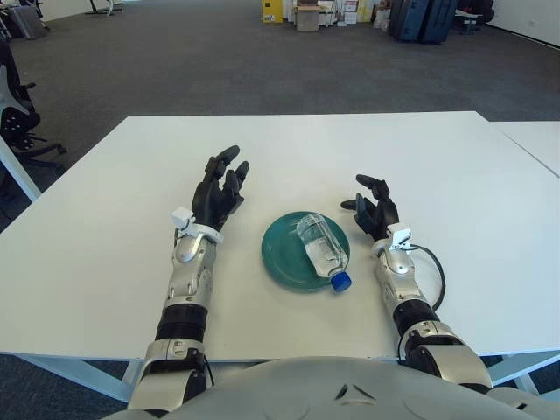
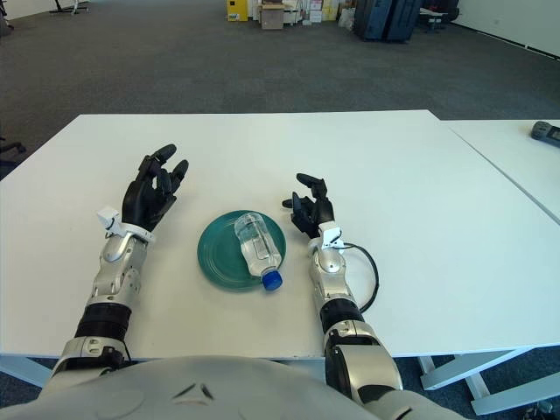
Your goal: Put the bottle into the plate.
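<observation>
Fingers spread, both hands | bottle (image 1: 321, 248) on plate (image 1: 280, 258) | white table (image 1: 131, 175) | carpeted office

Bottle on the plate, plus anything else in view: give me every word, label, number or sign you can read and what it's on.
None readable.
Bottle lying in the green plate: clear, blue cap, no label visible.
Left hand and right hand, both open on either side of the plate: no markings visible.
Boxes at the far wall: too small to read.
</observation>
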Robot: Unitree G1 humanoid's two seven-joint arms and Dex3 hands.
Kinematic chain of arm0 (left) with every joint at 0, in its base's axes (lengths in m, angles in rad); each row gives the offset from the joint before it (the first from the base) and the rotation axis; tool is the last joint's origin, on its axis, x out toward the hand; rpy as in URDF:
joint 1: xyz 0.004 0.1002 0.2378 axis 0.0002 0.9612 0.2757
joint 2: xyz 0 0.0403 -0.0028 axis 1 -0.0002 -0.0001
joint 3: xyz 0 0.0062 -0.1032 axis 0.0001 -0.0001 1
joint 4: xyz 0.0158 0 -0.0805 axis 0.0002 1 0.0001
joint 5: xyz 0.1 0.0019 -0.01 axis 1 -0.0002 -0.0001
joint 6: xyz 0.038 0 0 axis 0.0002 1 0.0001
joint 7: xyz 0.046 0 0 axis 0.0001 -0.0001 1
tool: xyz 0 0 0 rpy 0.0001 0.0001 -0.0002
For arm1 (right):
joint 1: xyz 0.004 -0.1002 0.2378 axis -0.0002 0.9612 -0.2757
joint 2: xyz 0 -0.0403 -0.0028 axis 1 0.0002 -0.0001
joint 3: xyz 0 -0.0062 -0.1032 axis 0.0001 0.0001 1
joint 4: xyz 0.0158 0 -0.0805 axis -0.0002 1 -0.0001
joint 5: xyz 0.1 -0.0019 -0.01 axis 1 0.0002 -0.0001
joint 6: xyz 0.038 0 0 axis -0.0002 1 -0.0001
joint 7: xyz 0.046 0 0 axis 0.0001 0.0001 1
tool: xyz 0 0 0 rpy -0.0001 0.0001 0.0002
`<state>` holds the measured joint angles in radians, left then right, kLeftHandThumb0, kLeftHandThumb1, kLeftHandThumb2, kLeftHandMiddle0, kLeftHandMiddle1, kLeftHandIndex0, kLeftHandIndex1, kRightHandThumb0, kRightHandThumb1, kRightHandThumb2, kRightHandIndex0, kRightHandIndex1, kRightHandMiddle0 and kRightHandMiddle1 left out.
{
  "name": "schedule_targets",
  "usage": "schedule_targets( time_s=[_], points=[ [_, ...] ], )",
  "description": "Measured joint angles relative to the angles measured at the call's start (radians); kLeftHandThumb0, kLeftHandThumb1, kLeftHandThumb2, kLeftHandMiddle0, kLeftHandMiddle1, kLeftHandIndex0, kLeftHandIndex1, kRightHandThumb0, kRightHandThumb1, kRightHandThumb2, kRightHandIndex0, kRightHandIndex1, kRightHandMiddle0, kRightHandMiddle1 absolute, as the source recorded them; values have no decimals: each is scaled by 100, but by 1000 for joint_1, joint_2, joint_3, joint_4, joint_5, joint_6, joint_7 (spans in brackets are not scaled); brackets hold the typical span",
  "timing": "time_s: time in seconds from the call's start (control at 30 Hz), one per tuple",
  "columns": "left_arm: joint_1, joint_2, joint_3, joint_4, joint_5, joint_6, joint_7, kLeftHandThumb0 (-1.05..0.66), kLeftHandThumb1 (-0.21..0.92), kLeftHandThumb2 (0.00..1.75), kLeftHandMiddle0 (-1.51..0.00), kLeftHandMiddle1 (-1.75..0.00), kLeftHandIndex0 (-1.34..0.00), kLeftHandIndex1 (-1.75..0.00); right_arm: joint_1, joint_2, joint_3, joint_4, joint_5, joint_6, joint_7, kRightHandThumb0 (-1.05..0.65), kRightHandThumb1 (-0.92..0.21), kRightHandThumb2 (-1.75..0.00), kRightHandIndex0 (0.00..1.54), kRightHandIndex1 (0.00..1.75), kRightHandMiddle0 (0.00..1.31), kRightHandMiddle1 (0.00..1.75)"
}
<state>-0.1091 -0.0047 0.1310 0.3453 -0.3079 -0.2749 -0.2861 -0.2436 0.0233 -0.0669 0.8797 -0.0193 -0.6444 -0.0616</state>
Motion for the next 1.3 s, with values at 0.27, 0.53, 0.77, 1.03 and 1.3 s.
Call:
schedule_targets(
  time_s=[0.27,0.53,0.77,1.03,1.3],
  points=[
    [-1,-3,19,65,0,-13,0,-80,92,96,-29,0,0,-55,2,0,-9,-7,3,9,7,-57,-92,-74,62,98,10,98],
    [0,-3,19,101,32,-37,0,-83,92,96,-25,0,0,-47,13,0,-12,-29,3,27,10,-59,-92,-77,62,93,11,97],
    [12,1,3,129,92,-52,10,-89,92,99,-14,-1,0,-23,25,0,-12,-50,3,44,20,-63,-92,-79,61,87,11,96],
    [34,3,-14,199,157,-93,31,-95,92,103,-4,0,0,-2,37,-1,-12,-78,4,73,43,-67,-92,-80,61,78,8,94],
    [-28,26,-13,351,208,-186,84,-92,92,104,-6,-1,-3,-2,52,-1,-12,-106,6,93,61,-68,-92,-78,60,74,7,93]
  ],
)
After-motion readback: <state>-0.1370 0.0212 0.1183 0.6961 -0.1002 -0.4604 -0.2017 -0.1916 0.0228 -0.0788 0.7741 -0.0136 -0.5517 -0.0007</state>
